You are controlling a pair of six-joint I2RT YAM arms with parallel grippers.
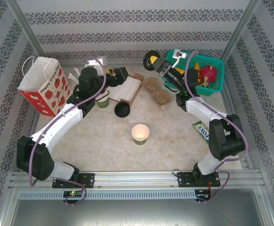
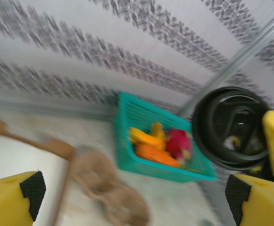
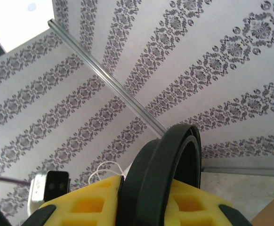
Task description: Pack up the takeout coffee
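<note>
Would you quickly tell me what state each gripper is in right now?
Left gripper: open, holding nothing.
Right gripper: closed on a black lid.

The lid is smooth black plastic with a faint sheen; the cup is matt paper (cream inside). The carrier looks like rough brown pulp, the basket teal plastic mesh, the bag printed paper.

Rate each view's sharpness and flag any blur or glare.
Top external: sharp, evenly lit, green cup crisp. Left wrist: motion-smeared, teal basket and wallpaper streaked. Right wrist: wallpaper sharp behind the black lid, upper-left corner blown white.
</note>
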